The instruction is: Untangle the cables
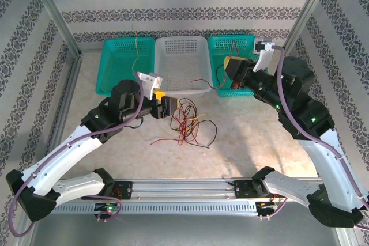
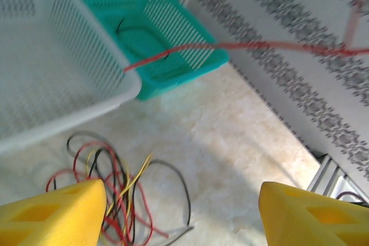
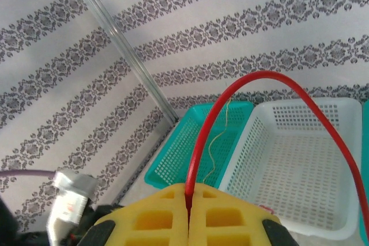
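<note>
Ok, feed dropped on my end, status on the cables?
Left hand open, beside the cable tangle on the table. Right hand shut on one red cable, arcing over the white basket. Nothing blocking.

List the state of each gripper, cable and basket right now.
left gripper: open, holding nothing, beside the cable tangle.
right gripper: shut on the red cable.
red cable: pinched between the fingers, arching upward.
cable tangle: red, yellow and black strands intertwined on the table.
yellow cable: sticking up out of the left teal basket.
white basket: upright.
right teal basket: upright, a black strand inside.
</note>
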